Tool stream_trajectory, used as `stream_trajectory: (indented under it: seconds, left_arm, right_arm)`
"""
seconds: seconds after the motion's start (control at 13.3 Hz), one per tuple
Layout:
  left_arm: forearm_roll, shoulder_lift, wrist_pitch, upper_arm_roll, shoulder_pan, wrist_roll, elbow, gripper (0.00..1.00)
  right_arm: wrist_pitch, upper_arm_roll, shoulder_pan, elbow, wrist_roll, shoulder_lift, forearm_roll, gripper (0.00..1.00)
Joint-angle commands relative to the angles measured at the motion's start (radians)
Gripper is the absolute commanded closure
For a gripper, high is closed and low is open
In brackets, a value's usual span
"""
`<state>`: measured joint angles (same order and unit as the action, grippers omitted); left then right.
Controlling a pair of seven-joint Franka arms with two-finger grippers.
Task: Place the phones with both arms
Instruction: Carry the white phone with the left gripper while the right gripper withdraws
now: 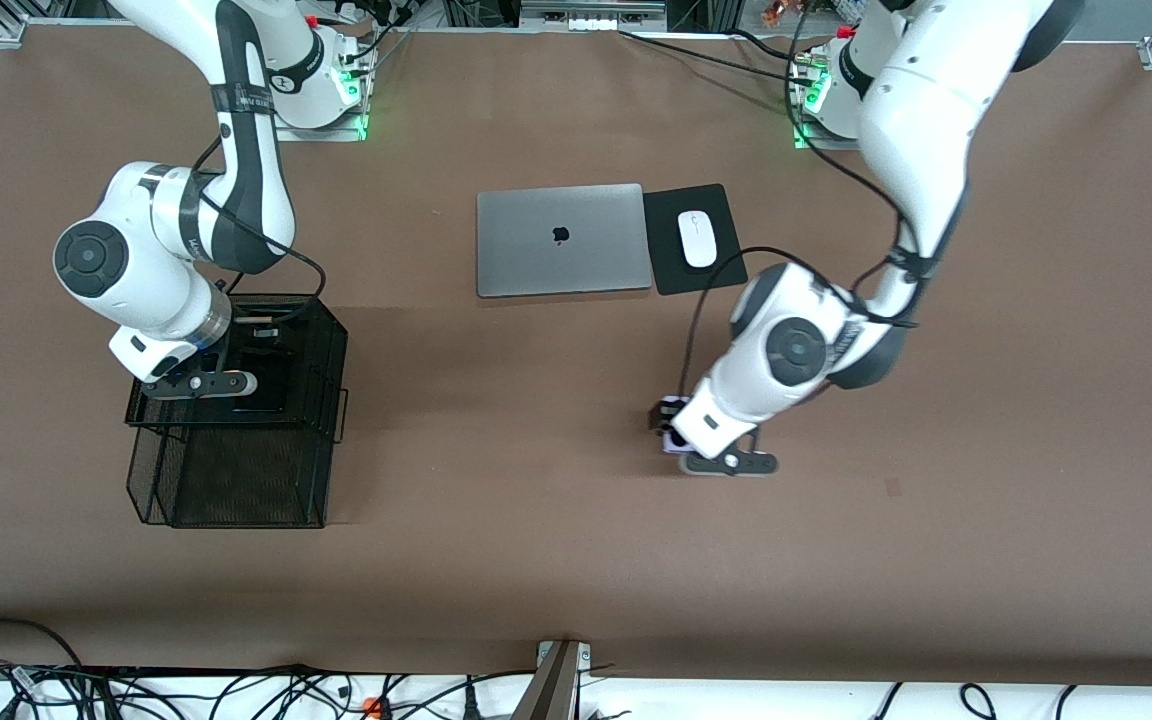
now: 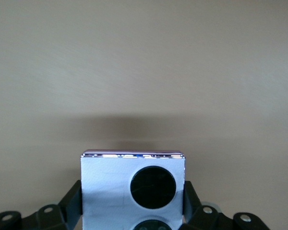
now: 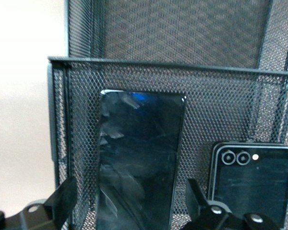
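Note:
The lilac-white phone (image 2: 110,187), with two black circles on it, hangs just above the bare table, and my left gripper (image 2: 133,191) is shut on its two sides. In the front view that gripper (image 1: 681,435) is near the table's middle, nearer the camera than the laptop. My right gripper (image 3: 130,189) is open around the long slim black phone (image 3: 139,163), which stands upright in the black mesh rack (image 3: 221,96); a gap shows beside one finger (image 3: 62,196). The small squarish black phone (image 3: 252,179) stands beside it in the same rack. The right gripper (image 1: 204,385) is over the rack (image 1: 236,480).
A shut silver laptop (image 1: 560,240) lies toward the robots' bases, with a white mouse (image 1: 697,238) on a black pad (image 1: 726,270) beside it. The mesh rack stands at the right arm's end of the table. Cables run along the table's near edge.

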<state>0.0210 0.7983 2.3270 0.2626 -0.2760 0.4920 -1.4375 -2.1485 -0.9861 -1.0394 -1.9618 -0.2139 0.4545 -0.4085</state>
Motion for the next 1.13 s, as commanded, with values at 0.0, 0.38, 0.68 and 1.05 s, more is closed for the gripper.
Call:
stream_trajectory:
  seconds: [0.0, 0.38, 0.68, 1.05]
  left_arm:
    - [-0.006, 0.019, 0.015, -0.023, -0.067, 0.028, 0.022, 0.72]
    - [0.02, 0.088, 0.084, -0.039, -0.135, 0.042, 0.02, 0.72]
    - [0.037, 0.127, 0.144, -0.055, -0.195, 0.045, 0.019, 0.64]
    - [0.105, 0.046, 0.07, -0.068, -0.167, 0.034, 0.012, 0.0]
  right_arm:
    - [0.044, -0.017, 0.006, 0.036, -0.004, -0.025, -0.018, 0.0]
    - [0.379, -0.12, 0.009, 0.279, 0.011, -0.019, -0.004, 0.0]
    - [0.461, -0.149, 0.007, 0.365, 0.074, -0.019, 0.043, 0.0]
    - [0.46, -0.177, 0.006, 0.386, 0.152, -0.023, 0.046, 0.0]
